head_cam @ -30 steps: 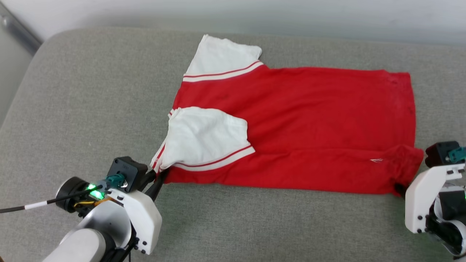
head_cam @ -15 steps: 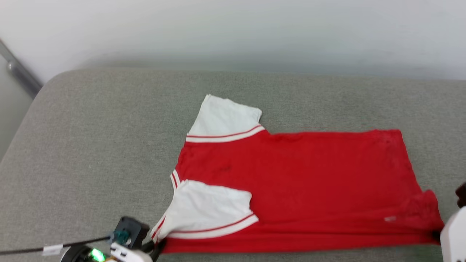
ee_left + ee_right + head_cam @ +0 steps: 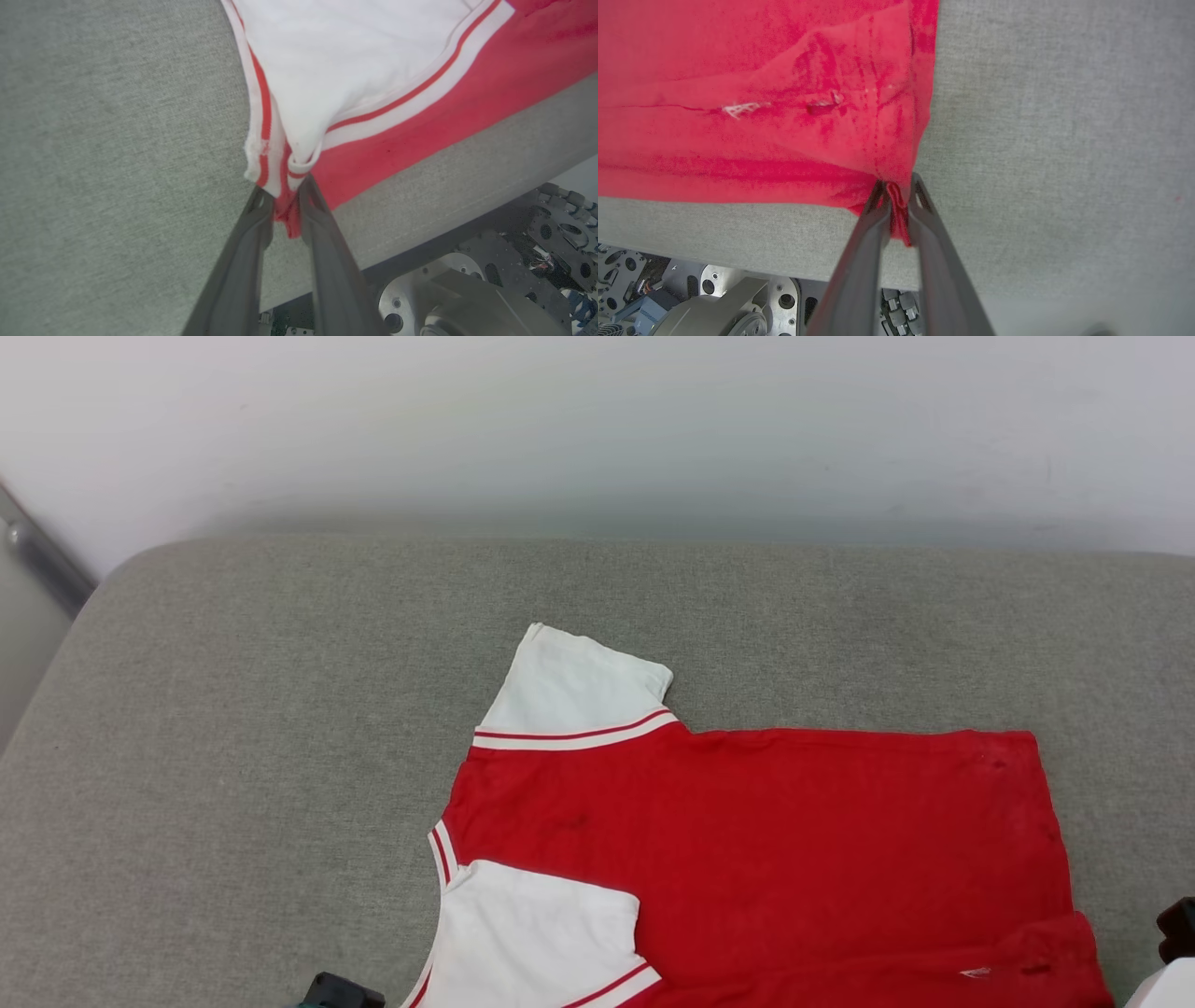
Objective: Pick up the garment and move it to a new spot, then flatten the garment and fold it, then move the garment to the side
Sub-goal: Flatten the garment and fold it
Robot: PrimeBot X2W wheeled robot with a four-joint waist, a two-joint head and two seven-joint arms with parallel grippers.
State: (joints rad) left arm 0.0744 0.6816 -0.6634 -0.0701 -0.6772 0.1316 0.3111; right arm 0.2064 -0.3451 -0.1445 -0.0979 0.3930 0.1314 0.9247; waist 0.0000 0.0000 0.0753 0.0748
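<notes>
The garment lies spread on the grey cushion, a red body with white sleeves; one sleeve points to the far side, the other is folded onto the red. In the left wrist view my left gripper is shut on the garment's near corner, where the striped collar and sleeve trim bunch together. My right gripper pinches the red hem corner at the other near end. Both pinched corners sit close to the cushion's front edge. No lettering is visible on the upturned side.
The grey cushion runs wide to the left of and beyond the garment. A pale wall rises behind it, and a metal rail slants at the far left. Below the front edge lies my base's metalwork.
The head camera has tilted up, so the garment and both wrists have slid down the picture. Both grippers still pinch the same near corners.
</notes>
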